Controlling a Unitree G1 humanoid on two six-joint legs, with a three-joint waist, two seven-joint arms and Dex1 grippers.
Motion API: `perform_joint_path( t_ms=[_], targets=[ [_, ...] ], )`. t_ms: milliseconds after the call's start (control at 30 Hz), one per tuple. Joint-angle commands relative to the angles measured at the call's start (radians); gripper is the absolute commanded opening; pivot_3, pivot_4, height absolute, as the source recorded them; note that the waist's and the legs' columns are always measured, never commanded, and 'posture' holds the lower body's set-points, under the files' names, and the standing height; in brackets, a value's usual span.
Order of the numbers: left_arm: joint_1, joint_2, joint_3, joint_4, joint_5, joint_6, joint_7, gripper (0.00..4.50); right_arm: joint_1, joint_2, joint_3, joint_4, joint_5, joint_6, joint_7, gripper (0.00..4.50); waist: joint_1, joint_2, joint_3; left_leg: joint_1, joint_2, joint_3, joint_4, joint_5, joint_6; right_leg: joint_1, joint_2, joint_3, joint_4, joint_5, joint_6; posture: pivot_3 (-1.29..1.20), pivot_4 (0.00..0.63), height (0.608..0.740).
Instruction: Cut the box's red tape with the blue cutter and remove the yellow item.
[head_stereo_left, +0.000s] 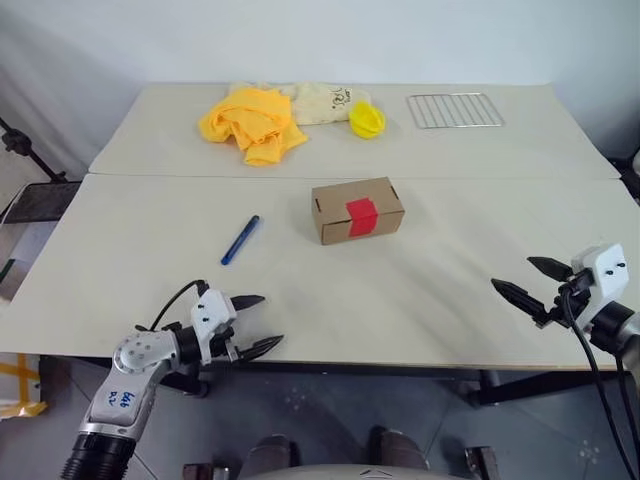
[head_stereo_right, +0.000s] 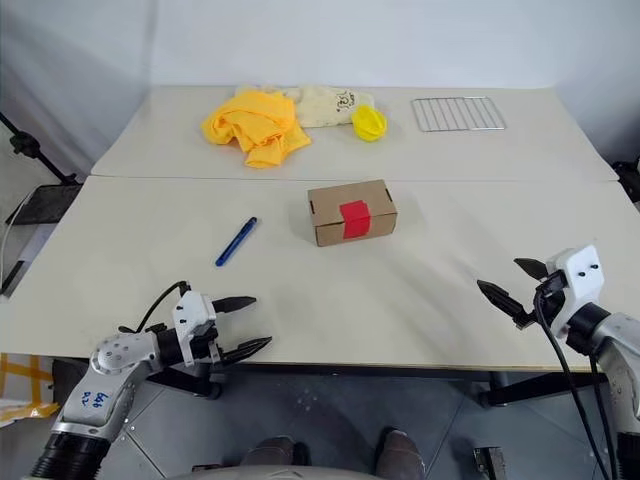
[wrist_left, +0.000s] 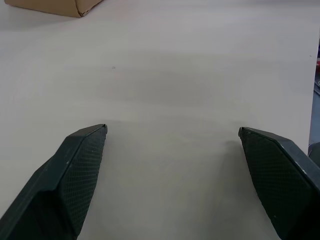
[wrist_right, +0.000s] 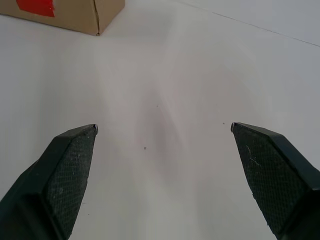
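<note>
Both of my hands are empty and spread wide: the left hand (head_stereo_left: 254, 322) hangs over the near edge of the desk (head_stereo_left: 420, 300), and the right hand (head_stereo_left: 528, 283) hovers over the near right part of it, each well short of anything to grip. Out from the left hand, the blue cutter (head_stereo_left: 240, 240) lies flat and untouched on the desk, apart from the box (head_stereo_left: 356, 210), which sits closed near the middle. The red tape (head_stereo_left: 361, 216) on its front face looks whole, with no slit I can make out. On the far part of the desk lie a yellow cloth (head_stereo_left: 252, 123), a small yellow object (head_stereo_left: 367, 119) and a wire rack (head_stereo_left: 454, 110). As I judge it, nothing is done yet: picking up the cutter, cutting the tape and taking out the yellow item all remain.
</note>
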Motion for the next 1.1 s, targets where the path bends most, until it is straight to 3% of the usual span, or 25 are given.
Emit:
perform_joint_path(
  t_ms=[33, 267, 433, 533, 900, 967, 1100],
  targets=[
    [-0.017, -0.016, -0.020, -0.019, -0.007, 0.006, -0.006, 4.47, -0.019, -0.013, -0.035, 0.005, -0.006, -0.027, -0.016, 4.50, 0.000, 0.000, 0.000, 0.000, 0.000, 0.000, 0.000, 0.000, 0.000, 0.000, 0.000, 0.000, 0.000, 0.000, 0.000, 0.00, 0.150, 0.740],
    [-0.053, -0.041, -0.012, -0.074, -0.016, 0.123, 0.068, 4.47, -0.062, -0.011, -0.038, 0.024, -0.001, 0.021, -0.067, 4.50, 0.000, 0.000, 0.000, 0.000, 0.000, 0.000, 0.000, 0.000, 0.000, 0.000, 0.000, 0.000, 0.001, 0.000, 0.000, 0.00, 0.150, 0.740],
    [-0.156, -0.057, -0.022, -0.032, 0.022, 0.123, 0.112, 4.47, -0.161, 0.007, 0.008, 0.054, -0.096, 0.013, -0.204, 4.50, 0.000, 0.000, 0.000, -0.001, 0.000, 0.000, 0.003, 0.000, 0.000, 0.000, 0.000, 0.000, 0.001, 0.000, 0.000, 0.00, 0.150, 0.740],
    [-0.250, -0.092, -0.026, 0.050, 0.043, 0.098, 0.145, 3.92, -0.249, 0.036, 0.051, 0.074, -0.089, 0.037, -0.213, 3.92, -0.002, 0.000, 0.000, -0.001, 0.000, 0.000, 0.003, 0.000, 0.000, 0.000, 0.000, 0.000, 0.002, 0.000, 0.000, 0.00, 0.150, 0.740],
    [-0.550, -0.237, -0.003, 0.402, 0.122, 0.090, 0.346, 0.64, -0.599, 0.129, 0.223, 0.411, -0.179, 0.000, -0.203, 0.21, -0.008, -0.003, 0.002, -0.004, 0.000, -0.001, 0.008, 0.000, 0.000, -0.001, 0.000, -0.001, 0.002, 0.001, 0.001, 0.00, 0.150, 0.740],
    [-0.581, -0.248, -0.005, 0.455, 0.143, 0.073, 0.380, 0.04, -0.670, 0.156, 0.251, 0.511, -0.214, -0.050, -0.214, 0.00, -0.014, -0.003, 0.002, -0.005, 0.000, -0.001, 0.009, 0.000, 0.000, -0.001, 0.000, -0.001, 0.002, 0.001, 0.001, 0.00, 0.150, 0.740],
    [-0.634, -0.264, -0.002, 0.541, 0.170, 0.057, 0.433, 0.04, -0.795, 0.215, 0.280, 0.695, -0.258, -0.150, -0.221, 0.00, -0.028, -0.004, 0.002, -0.010, 0.000, -0.003, 0.012, 0.000, 0.000, -0.003, 0.000, -0.003, 0.002, 0.001, 0.002, 0.00, 0.150, 0.740]
  ],
)
